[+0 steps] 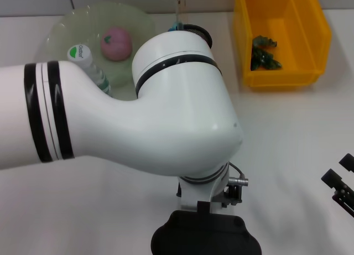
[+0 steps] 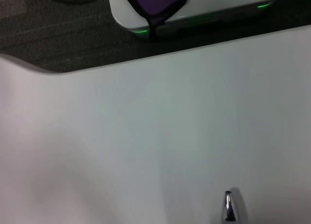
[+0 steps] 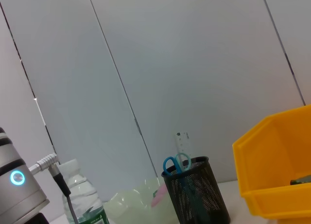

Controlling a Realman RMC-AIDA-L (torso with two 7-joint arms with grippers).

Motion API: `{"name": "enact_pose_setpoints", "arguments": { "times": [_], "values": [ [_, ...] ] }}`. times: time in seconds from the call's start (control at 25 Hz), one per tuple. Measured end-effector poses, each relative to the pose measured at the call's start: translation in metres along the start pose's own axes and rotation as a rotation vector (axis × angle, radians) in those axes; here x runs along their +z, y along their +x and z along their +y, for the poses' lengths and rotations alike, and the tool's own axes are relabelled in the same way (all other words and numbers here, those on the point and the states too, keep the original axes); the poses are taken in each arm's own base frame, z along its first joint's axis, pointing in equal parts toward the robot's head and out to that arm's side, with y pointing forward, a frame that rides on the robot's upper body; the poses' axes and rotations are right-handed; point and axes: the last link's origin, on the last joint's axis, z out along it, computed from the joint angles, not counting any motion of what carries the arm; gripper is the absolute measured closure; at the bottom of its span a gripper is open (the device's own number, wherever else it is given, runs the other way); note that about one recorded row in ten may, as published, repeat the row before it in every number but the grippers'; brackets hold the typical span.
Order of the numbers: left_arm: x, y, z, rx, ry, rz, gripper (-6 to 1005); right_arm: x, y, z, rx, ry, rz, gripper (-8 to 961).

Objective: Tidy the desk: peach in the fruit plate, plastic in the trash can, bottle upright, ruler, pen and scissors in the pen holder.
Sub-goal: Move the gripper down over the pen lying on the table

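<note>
The pen [image 2: 229, 207] shows only as a shiny metal tip lying on the white desk [image 2: 160, 131] in the left wrist view; from the head camera it is hidden under the left arm. The left hand [image 1: 206, 241] hangs low over the near edge of the desk, seen only as a dark housing below the wrist — whether its fingers are wide or narrow cannot be told.

Further back, the peach [image 1: 115, 43] lies in the pale green fruit plate [image 1: 72, 22]. The bottle [image 1: 88, 64] stands upright at the plate's near edge, white cap on top, partly covered by the left arm. Beside the plate, the black mesh pen holder [image 3: 197, 190] stands with the blue-handled scissors [image 3: 176, 164] and the clear ruler [image 3: 181, 145] sticking up out of it. To the right of the holder sits the yellow trash can [image 1: 282, 36], and the green plastic [image 1: 264, 53] lies crumpled on its floor.

The right hand [image 1: 342, 184] is at the right edge of the head view, low over bare desk and well apart from everything else — its dark fingers stand apart, with nothing between them. The big white left arm [image 1: 138, 116] fills the middle of the head view, reaching in from the left.
</note>
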Motion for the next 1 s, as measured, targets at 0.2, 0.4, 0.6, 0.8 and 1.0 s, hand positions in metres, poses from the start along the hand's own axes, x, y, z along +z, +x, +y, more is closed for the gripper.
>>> {"name": "enact_pose_setpoints", "arguments": {
  "times": [0.2,0.4,0.6,0.8,1.0],
  "values": [
    [0.0,0.0,0.0,0.004,-0.002,-0.004,612,0.0,0.0,0.0,0.002,-0.001,0.0,323],
    [0.001,0.0,0.001,0.022,-0.004,-0.006,623,0.0,0.0,-0.001,0.009,0.0,0.004,324],
    [0.0,0.0,0.0,0.036,-0.003,-0.01,799,0.0,0.0,0.0,0.012,-0.002,0.002,324],
    [0.002,-0.001,0.001,0.043,-0.004,-0.019,872,0.0,-0.001,0.001,0.022,-0.007,-0.007,325],
    [0.0,0.0,0.001,0.045,-0.007,-0.034,884,-0.002,-0.015,0.003,0.125,-0.058,-0.067,325]
  ]
}}
